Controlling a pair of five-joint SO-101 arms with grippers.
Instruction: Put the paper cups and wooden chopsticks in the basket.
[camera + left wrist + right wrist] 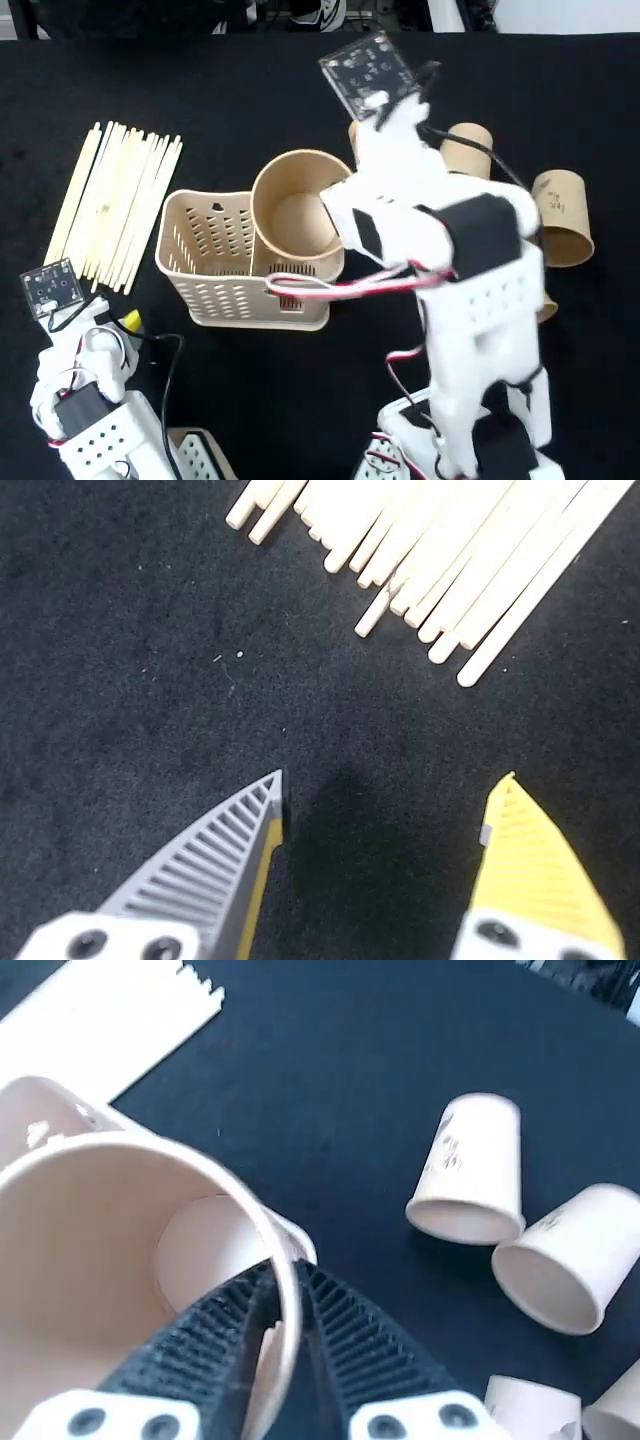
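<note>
My right gripper (285, 1305) is shut on the rim of a paper cup (130, 1260), one finger inside and one outside. In the high view that cup (296, 212) hangs mouth up over the right end of the beige basket (205, 265). Several more paper cups lie on their sides to the right (560, 217) (468, 150), four of them showing as cups (472, 1172) (563, 1270) in the right wrist view. A bundle of wooden chopsticks (115, 203) lies left of the basket. My left gripper (390, 790) is open above bare cloth, just short of the chopstick ends (440, 560).
Black cloth covers the table (200, 90). The right arm's white body (470, 300) rises in front of the basket's right side. The left arm's base (90, 420) sits at the front left corner.
</note>
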